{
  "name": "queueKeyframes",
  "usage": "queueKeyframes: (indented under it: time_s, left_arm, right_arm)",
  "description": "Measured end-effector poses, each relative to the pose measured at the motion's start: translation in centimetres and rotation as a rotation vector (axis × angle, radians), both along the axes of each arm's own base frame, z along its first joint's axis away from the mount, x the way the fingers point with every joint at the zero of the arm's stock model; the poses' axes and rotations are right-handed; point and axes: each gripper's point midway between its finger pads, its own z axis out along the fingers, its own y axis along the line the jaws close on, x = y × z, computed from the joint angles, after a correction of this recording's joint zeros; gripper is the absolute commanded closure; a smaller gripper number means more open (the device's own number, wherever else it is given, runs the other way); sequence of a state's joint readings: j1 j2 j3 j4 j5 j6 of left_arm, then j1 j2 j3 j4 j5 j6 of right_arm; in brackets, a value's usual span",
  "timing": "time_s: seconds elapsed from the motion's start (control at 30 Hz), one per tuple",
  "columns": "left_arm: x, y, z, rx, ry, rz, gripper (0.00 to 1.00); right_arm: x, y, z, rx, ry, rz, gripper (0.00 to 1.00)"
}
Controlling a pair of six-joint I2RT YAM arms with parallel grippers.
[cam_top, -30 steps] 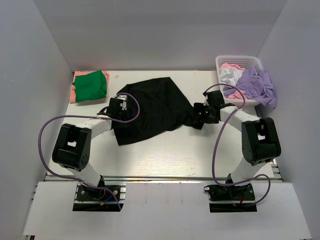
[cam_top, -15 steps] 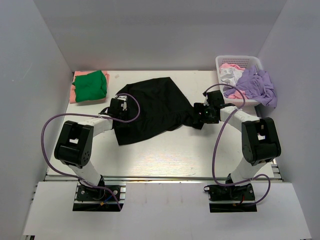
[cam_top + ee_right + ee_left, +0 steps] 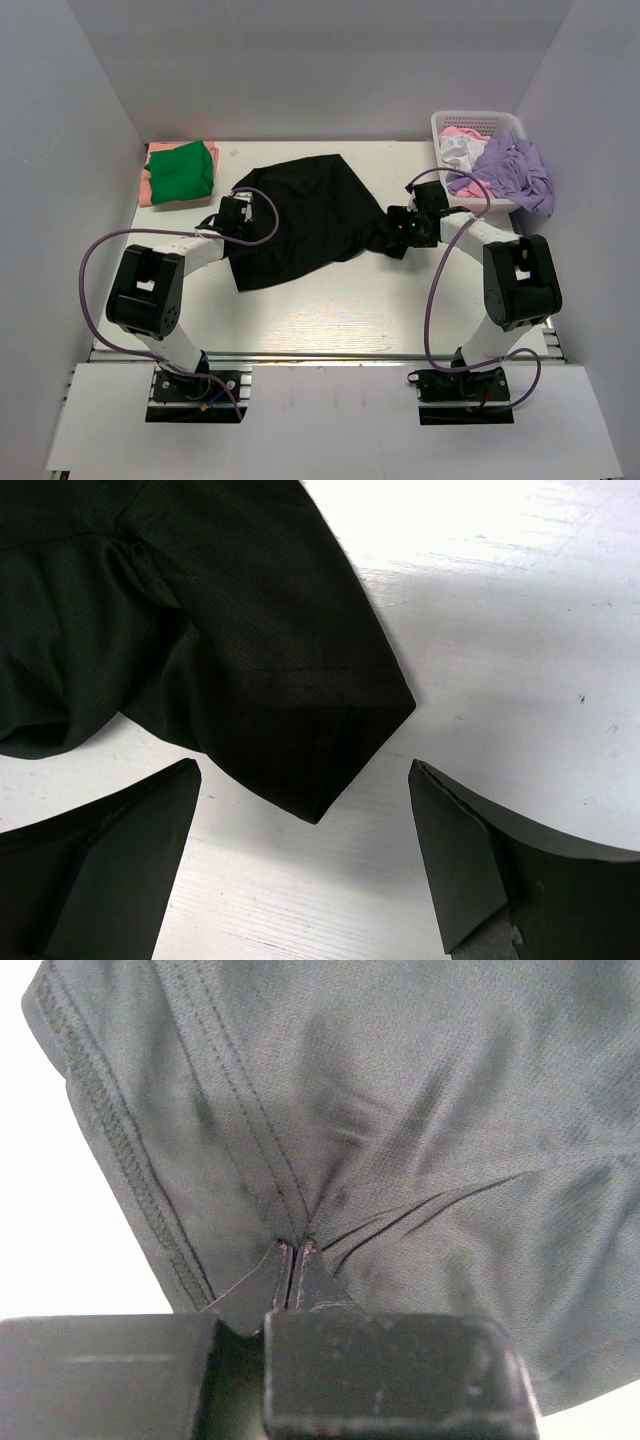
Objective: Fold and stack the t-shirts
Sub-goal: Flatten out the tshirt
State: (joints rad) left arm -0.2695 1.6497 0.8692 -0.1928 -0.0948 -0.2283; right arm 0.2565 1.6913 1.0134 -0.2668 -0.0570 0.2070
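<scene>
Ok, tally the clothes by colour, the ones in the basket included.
black t-shirt, spread out: 1
green t-shirt, folded: 1
salmon-pink t-shirt, under the green: 1
lavender garment, crumpled in the white lattice basket: 1
white garment, in the basket: 1
pale pink garment, in the basket: 1
Total: 6

Six t-shirts [image 3: 300, 215], one basket [image 3: 482, 119], two arms [image 3: 172, 249], one table [image 3: 330, 310].

Black tee [image 3: 305, 215] rumpled, ctr — green tee [image 3: 180, 170] folded atop salmon tee [image 3: 146, 192].

salmon-pink shirt [image 3: 146, 190] mostly under green shirt [image 3: 182, 170]; black t-shirt [image 3: 420, 1110] cropped
</scene>
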Motion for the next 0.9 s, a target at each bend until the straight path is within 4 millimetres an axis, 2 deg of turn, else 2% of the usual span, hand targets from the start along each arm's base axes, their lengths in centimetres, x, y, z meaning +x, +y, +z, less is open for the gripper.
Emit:
queueKeyframes:
  time_s: [0.27,0.37,0.47,0.63,0.7,0.8,0.9]
  left_arm:
    - [0.3,-0.1,0.9,-0.006,-0.012,0.009,1.00]
    - [0.4,-0.2,2.2,-0.024,-0.053,0.014,1.00]
    - [0.3,-0.4,5.6,-0.066,-0.151,0.013,1.00]
    - [0.6,-1.1,13.6,-0.174,-0.395,0.014,1.00]
    - [0.5,-1.2,15.9,-0.203,-0.463,0.013,1.00]
    - [0.4,-1.3,17.3,-0.222,-0.504,0.013,1.00]
    - [0.3,-1.3,17.3,-0.227,-0.504,0.016,1.00]
  right_arm:
    - [0.0,0.1,0.0,0.005,0.002,0.004,0.11]
    - [-0.1,0.1,0.0,0.004,0.002,0.003,0.11]
    - [0.0,0.1,0.0,0.003,0.002,0.002,0.11]
    - [0.1,-0.1,0.1,-0.003,-0.003,-0.012,0.11]
    - [0.1,-0.2,0.4,-0.004,-0.010,-0.022,0.11]
    - [0.5,-0.7,1.4,-0.016,-0.043,-0.054,0.11]
    - [0.9,-1.2,2.6,-0.026,-0.081,-0.092,0.11]
